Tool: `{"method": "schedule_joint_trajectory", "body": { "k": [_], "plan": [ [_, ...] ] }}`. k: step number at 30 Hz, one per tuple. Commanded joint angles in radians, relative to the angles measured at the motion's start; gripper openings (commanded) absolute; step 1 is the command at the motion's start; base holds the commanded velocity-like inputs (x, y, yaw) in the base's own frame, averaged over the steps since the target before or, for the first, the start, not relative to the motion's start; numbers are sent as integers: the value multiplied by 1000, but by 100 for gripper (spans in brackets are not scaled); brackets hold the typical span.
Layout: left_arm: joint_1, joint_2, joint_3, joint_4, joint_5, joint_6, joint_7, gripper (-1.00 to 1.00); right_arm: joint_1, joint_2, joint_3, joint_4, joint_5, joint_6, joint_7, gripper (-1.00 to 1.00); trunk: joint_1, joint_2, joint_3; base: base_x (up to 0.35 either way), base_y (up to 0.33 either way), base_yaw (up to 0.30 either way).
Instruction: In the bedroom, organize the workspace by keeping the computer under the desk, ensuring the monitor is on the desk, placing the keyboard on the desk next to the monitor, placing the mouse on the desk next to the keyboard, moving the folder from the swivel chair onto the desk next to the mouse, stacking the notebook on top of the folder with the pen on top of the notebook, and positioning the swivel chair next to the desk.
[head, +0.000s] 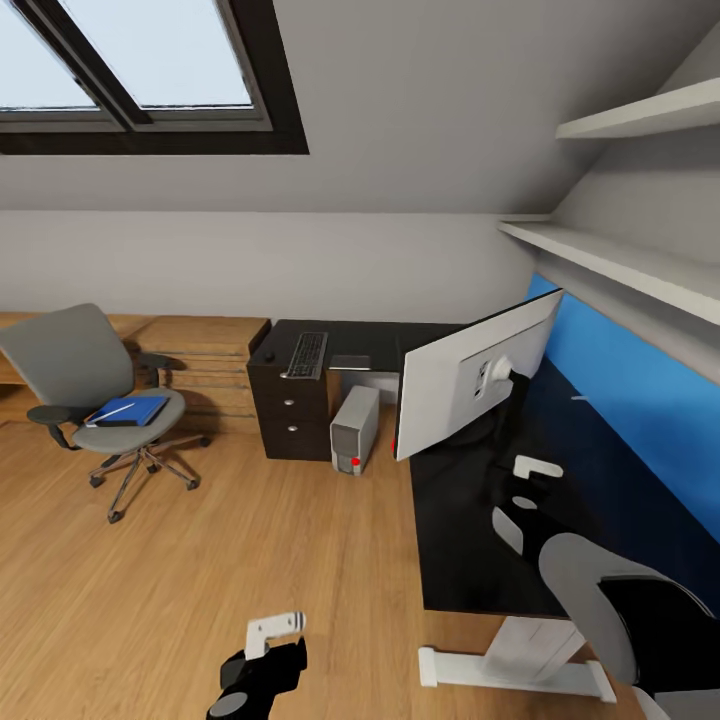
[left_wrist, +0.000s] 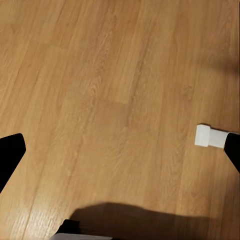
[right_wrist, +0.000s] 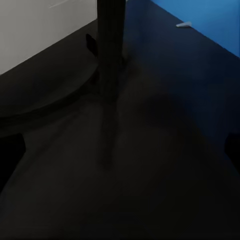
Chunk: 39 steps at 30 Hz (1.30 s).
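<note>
The desk already carries the monitor and keyboard, with the computer tucked beneath it. The swivel chair stands well apart from the desk, folder on its seat. Both the left gripper and right gripper hang open, empty.

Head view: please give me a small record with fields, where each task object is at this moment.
monitor: on desk, its back facing the camera
keyboard: on the desk's far section
computer: on floor beside drawer block
folder: on swivel chair seat, pen lying on it
left tool: over floor
right tool: over desk, nearer the camera than monitor
</note>
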Motion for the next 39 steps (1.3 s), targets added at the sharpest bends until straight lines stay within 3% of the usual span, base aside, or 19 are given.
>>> {"method": "schedule_joint_trajectory", "body": {
  "k": [1, 12, 20, 27, 39],
  "plan": [
    [0, 0, -1, -5, 9, 2, 9, 100, -1, 0, 5, 2, -9, -5, -1, 100, 1, -2, -2, 0, 0, 0],
    [0, -1, -1, -11, 9, 2, 10, 100, -1, 0, 3, 3, -10, -4, -10, 100, 1, -2, -2, 0, 0, 0],
    [0, -1, -1, -13, 9, 2, 8, 100, 0, -3, 9, 13, 6, -21, 22, 100, 1, -2, -2, 0, 0, 0],
    [0, -1, -6, -16, 11, 2, 8, 100, 0, -47, 9, 29, 6, -69, 139, 100, 1, -2, -2, 0, 0, 0],
    [0, -1, -8, -17, 11, 2, 5, 100, 0, -66, 9, 41, 5, -104, 166, 100, 1, -2, -2, 145, 0, 0]
  ]
}}
